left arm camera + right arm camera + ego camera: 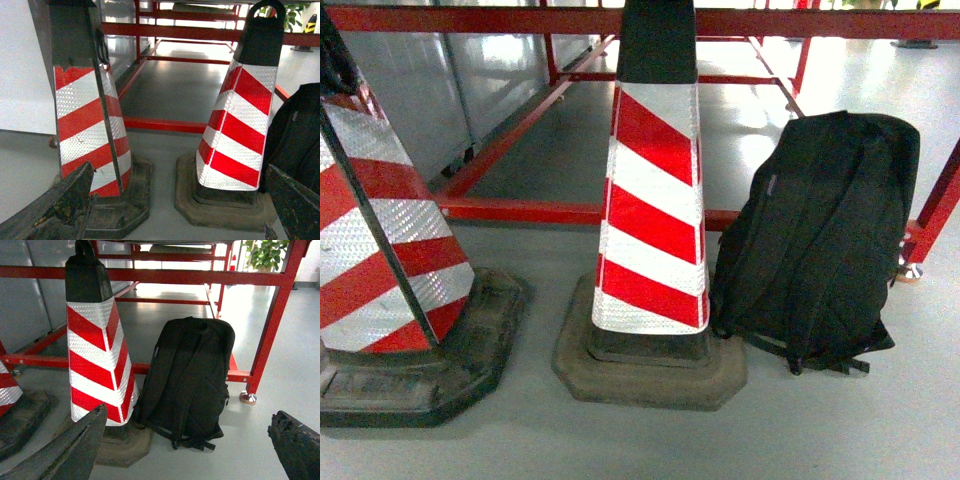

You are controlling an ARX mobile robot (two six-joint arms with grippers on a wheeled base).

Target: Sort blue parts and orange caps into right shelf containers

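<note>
We see both claws spread wide and empty, left claw and right claw, facing two traffic cones and a black backpack (leaning on a red frame); no orange caps or blue crates in view.

Two red-and-white striped cones stand on the grey floor, each on a dark base: the left cone at the left edge, the middle cone beside it. A black backpack stands upright just right of the middle cone, against the red frame behind them.
</note>
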